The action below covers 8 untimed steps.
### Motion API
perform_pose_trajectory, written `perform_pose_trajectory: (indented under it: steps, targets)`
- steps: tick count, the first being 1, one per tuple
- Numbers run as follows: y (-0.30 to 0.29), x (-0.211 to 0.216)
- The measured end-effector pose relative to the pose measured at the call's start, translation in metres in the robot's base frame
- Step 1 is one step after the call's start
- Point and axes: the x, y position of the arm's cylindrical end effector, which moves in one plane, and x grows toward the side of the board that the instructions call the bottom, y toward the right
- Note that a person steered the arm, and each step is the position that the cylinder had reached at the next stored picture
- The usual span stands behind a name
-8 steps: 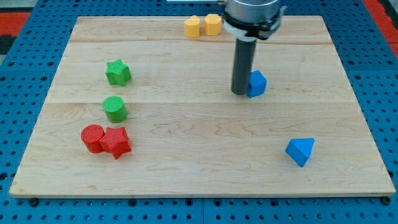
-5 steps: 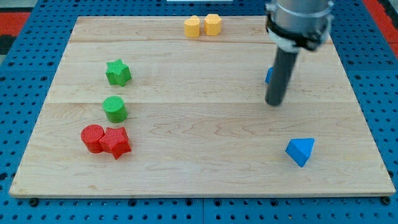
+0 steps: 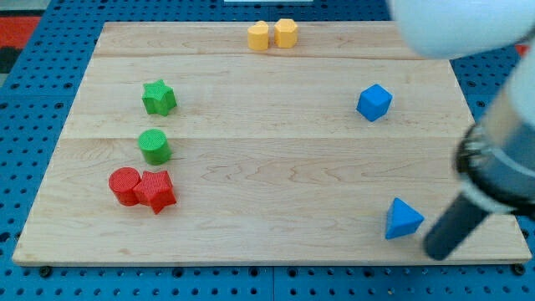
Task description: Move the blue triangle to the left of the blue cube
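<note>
The blue triangle [image 3: 404,219] lies near the board's bottom right. The blue cube [image 3: 374,102] sits above it, towards the view's upper right. My tip [image 3: 437,253] is at the bottom right, just right of and slightly below the blue triangle, close to it; I cannot tell whether it touches. The rod slants up to the right into the blurred arm.
Two yellow blocks [image 3: 272,34] sit side by side at the top edge. A green star [image 3: 158,97] and a green cylinder [image 3: 155,146] are at the left. A red cylinder [image 3: 124,185] touches a red star-like block [image 3: 156,191] at the lower left. The board's right edge [image 3: 493,150] is near the arm.
My tip has swept from beside the blue cube down and to the right, to the blue triangle's right side. The cube sits a little further right than at first. The triangle looks slightly turned.
</note>
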Motion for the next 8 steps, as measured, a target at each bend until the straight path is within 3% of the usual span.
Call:
perform_pose_trajectory:
  steps: [2,4,7,8]
  targets:
    - [-0.006,-0.11]
    - [-0.03,-0.18]
    - [-0.041,-0.18]
    - [-0.072,-0.177]
